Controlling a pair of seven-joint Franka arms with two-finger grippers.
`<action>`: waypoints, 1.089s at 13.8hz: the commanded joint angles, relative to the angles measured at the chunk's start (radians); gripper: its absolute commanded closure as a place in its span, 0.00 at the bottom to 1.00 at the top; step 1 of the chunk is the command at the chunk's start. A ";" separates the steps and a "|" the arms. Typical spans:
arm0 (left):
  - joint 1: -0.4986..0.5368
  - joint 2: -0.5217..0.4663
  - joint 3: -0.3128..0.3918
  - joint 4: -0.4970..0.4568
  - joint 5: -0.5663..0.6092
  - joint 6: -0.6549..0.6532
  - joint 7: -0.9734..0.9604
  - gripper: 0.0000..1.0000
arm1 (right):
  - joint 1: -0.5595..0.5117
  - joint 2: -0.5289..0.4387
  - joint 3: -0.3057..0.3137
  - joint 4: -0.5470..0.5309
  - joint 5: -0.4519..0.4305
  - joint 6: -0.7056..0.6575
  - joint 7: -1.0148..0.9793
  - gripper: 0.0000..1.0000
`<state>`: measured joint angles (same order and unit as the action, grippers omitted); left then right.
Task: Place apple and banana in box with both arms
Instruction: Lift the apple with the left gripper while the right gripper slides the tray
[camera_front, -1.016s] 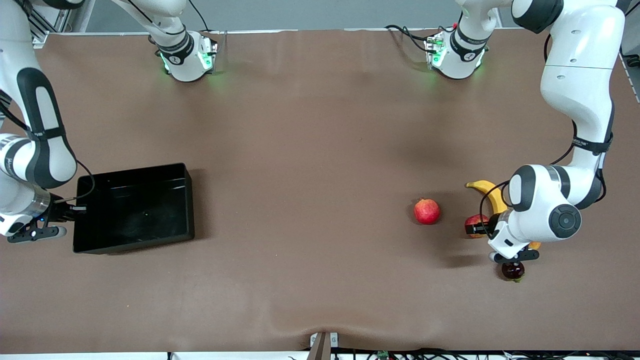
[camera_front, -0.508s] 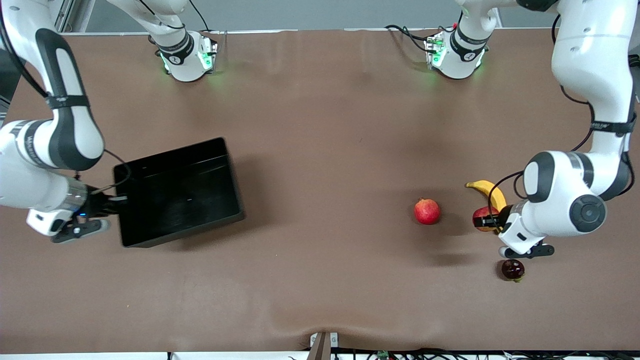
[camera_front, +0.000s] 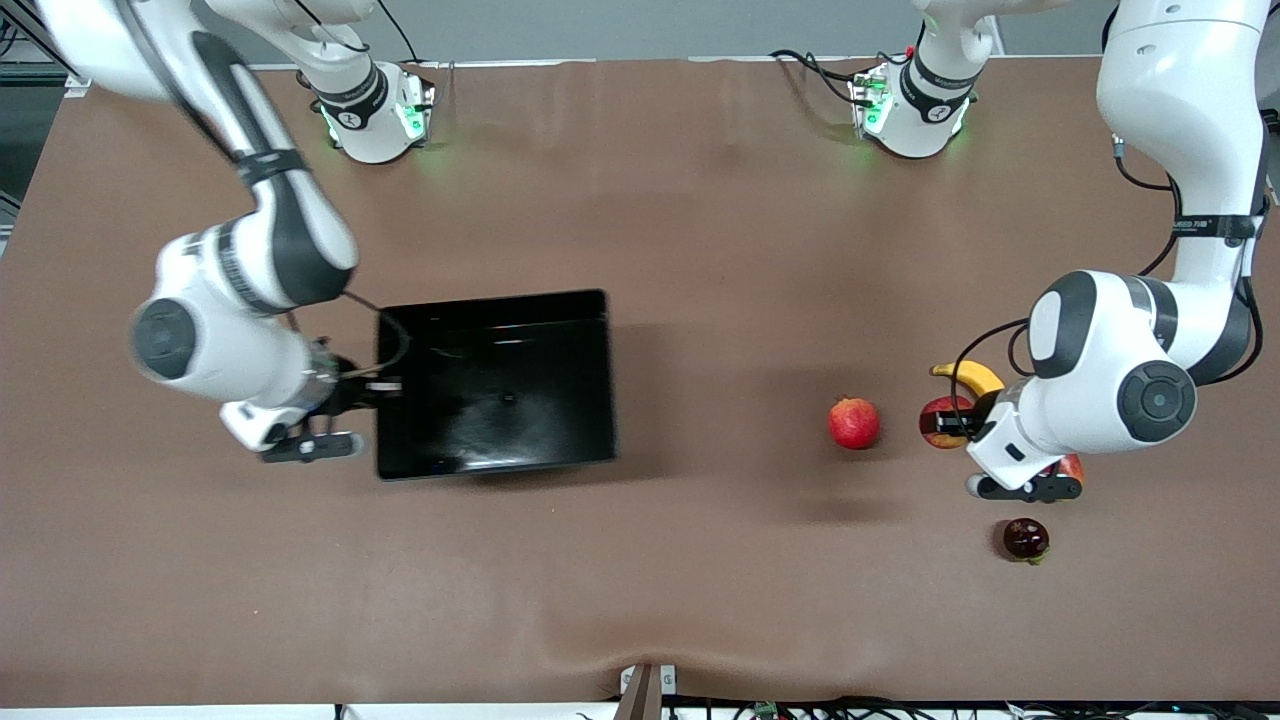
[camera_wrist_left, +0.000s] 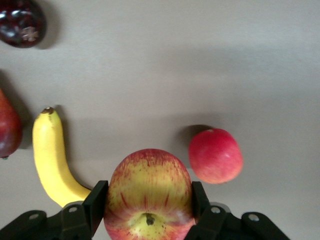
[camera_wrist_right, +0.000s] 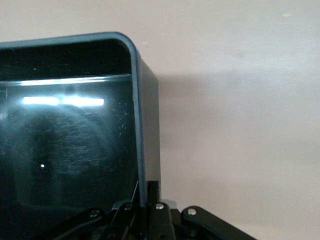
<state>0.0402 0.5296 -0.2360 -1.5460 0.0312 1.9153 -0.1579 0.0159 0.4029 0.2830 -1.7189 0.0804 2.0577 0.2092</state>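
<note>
- The left gripper (camera_wrist_left: 148, 210) has its fingers clamped on the apple (camera_front: 942, 421), lifted over the table (camera_front: 700, 560) beside the banana (camera_front: 968, 376).
- The evenly red fruit (camera_front: 853, 422) lies near, toward the box; a dark fruit (camera_front: 1025, 538) sits nearer the camera.
- The right gripper (camera_wrist_right: 145, 200) is pinched tight on a wall of the box (camera_front: 400, 460), mid-table toward the right arm's end.

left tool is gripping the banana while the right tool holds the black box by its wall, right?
Not quite: the left tool grips the apple, not the banana, which lies beside it, as the left wrist view shows. The right tool does hold the box wall.
</note>
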 joint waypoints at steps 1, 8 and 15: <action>0.001 -0.054 -0.048 -0.029 0.012 -0.031 -0.029 1.00 | 0.064 0.019 -0.002 0.009 0.022 0.048 0.093 1.00; 0.000 -0.069 -0.189 -0.025 0.013 -0.047 -0.247 1.00 | 0.288 0.105 -0.002 -0.022 0.022 0.226 0.438 1.00; -0.138 -0.030 -0.210 -0.032 0.015 0.025 -0.593 1.00 | 0.366 0.139 -0.002 -0.076 0.022 0.322 0.527 0.08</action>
<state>-0.0699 0.4983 -0.4506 -1.5649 0.0312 1.9087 -0.6802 0.3799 0.5630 0.2832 -1.7970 0.0866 2.3818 0.7153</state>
